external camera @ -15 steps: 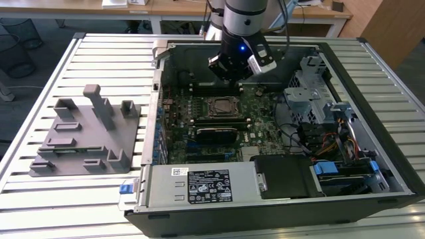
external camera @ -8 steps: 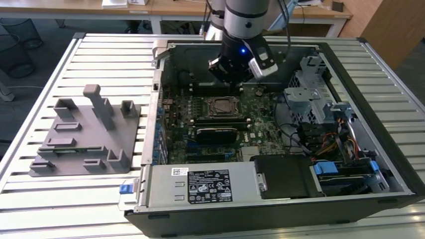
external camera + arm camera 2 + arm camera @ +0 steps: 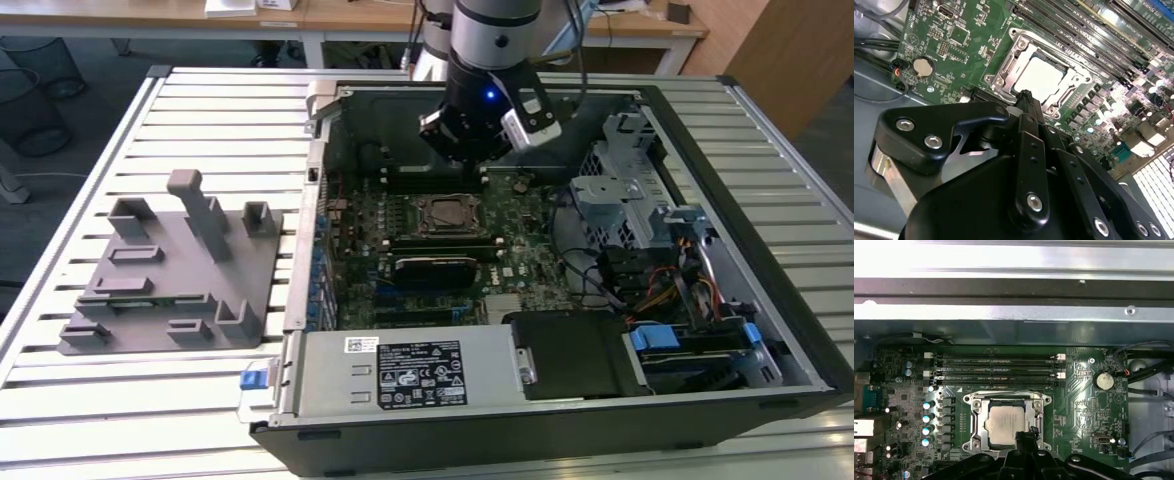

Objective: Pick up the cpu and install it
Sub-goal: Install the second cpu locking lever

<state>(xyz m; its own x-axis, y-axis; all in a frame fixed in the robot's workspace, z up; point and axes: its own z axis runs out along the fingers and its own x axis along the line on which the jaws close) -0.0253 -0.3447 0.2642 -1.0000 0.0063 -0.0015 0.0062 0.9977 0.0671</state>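
Small flat silvery square cpu (image 3: 1005, 425) seen seated inside metal-framed socket (image 3: 975, 416); black gripper (image 3: 1025, 95) held just above, apparently narrowed, empty (seating best confirmed flush).

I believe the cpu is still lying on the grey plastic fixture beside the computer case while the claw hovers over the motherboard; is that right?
Not quite. The cpu is not on the grey plastic fixture; both wrist views show it sitting in the socket on the motherboard, inside the computer case. The rest holds: the claw hovers over the motherboard.

Cpu (image 3: 1040, 77) in socket (image 3: 1004, 80), claw (image 3: 1025, 96) above.
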